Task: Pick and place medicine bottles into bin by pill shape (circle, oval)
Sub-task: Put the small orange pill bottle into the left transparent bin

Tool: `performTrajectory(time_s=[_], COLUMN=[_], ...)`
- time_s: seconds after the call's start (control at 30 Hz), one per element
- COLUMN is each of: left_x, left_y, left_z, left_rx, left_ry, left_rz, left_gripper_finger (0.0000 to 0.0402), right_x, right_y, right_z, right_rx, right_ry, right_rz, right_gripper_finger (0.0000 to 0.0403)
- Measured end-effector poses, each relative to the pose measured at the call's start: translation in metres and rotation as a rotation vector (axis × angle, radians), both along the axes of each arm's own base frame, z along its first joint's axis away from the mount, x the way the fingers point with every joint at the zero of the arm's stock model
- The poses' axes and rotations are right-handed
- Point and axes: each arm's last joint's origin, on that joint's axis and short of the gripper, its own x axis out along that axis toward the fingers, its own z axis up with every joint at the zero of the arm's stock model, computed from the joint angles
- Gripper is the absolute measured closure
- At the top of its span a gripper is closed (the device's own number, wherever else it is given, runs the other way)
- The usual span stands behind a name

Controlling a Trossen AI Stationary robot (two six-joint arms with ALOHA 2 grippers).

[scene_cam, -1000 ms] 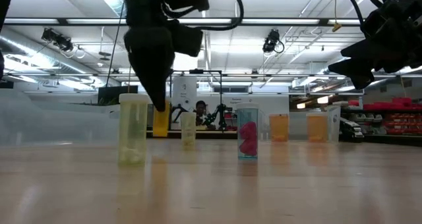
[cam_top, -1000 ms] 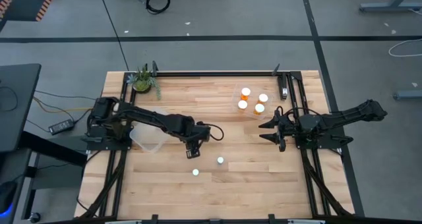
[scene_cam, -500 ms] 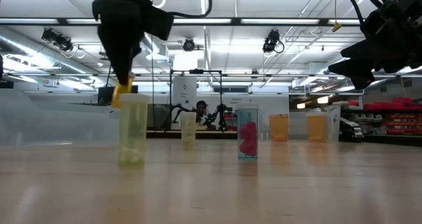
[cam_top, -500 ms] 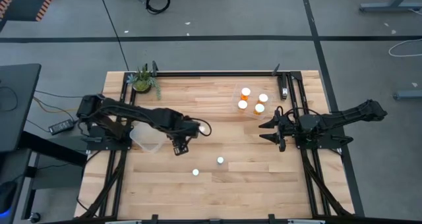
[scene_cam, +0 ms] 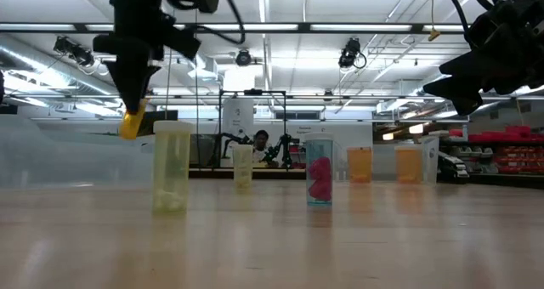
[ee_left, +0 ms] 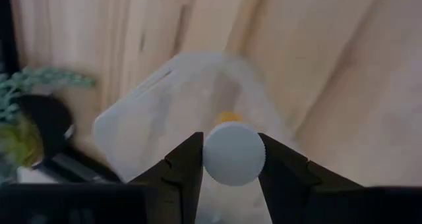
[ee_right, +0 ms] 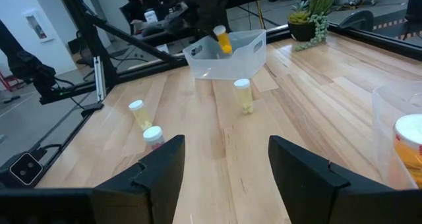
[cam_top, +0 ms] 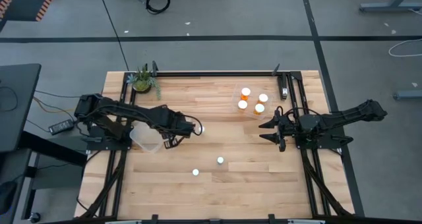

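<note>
My left gripper (cam_top: pixel 171 140) is shut on an orange medicine bottle with a white cap (ee_left: pixel 232 151). It holds the bottle above the near right rim of the clear left bin (cam_top: pixel 146 138). The bottle also shows in the low view (scene_cam: pixel 131 124) and in the right wrist view (ee_right: pixel 223 39). Three loose bottles stand upright on the table: one (cam_top: pixel 200 127), one with pink pills (cam_top: pixel 220 161), and one (cam_top: pixel 195 172). My right gripper (cam_top: pixel 269 130) is open and empty, near the right bin (cam_top: pixel 239 87), which holds several bottles. My left gripper pinches the bottle's white cap (ee_left: pixel 212 159) between its two fingers, one on each side. The fingers (scene_cam: pixel 136 85) point down. The bottle hangs tilted below them, its orange body (scene_cam: pixel 130 126) lowest, lifted clear over the clear bin (ee_left: pixel 158 112).
A small potted plant (cam_top: pixel 143 80) stands at the table's far left corner. The right bin's bottles (cam_top: pixel 253 100) sit at the far right. Bare wood lies between the two arms and along the near edge.
My left gripper has carried the orange bottle up and toward the table's left edge, from beside the loose bottles to the clear bin's rim. The bottle now hangs tilted. My right gripper has kept still.
</note>
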Motion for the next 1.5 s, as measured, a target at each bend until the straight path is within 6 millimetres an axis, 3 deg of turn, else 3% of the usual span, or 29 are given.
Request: performTrajectory(time_s=[0.27, 0.4, 0.7, 0.87, 1.07, 1.5], left_x=[-0.02, -0.03, -0.047, -0.059, -0.072, -0.072], left_y=[0.02, 0.032, 0.057, 0.069, 0.079, 0.087], left_z=[-0.038, -0.046, -0.032, -0.036, -0.058, -0.06], left_rx=[0.018, 0.009, 0.008, -0.059, -0.094, -0.125], left_ry=[0.133, 0.108, -0.131, -0.209, -0.211, -0.253], left_rz=[0.025, 0.045, 0.154, 0.257, 0.329, 0.392], left_gripper_finger=[0.0268, 0.0263, 0.027, 0.0262, 0.0271, 0.0237], right_x=[0.0, 0.0, 0.0, 0.0, 0.0, 0.0], right_y=[0.0, 0.0, 0.0, 0.0, 0.0, 0.0], right_z=[0.0, 0.0, 0.0, 0.0, 0.0, 0.0], right_rx=[0.0, 0.0, 0.0, 0.0, 0.0, 0.0], right_ry=[0.0, 0.0, 0.001, 0.001, 0.001, 0.001], right_rz=[0.0, 0.0, 0.0, 0.0, 0.0, 0.0], right_gripper_finger=[0.0177, 0.0177, 0.0177, 0.0177, 0.0177, 0.0177])
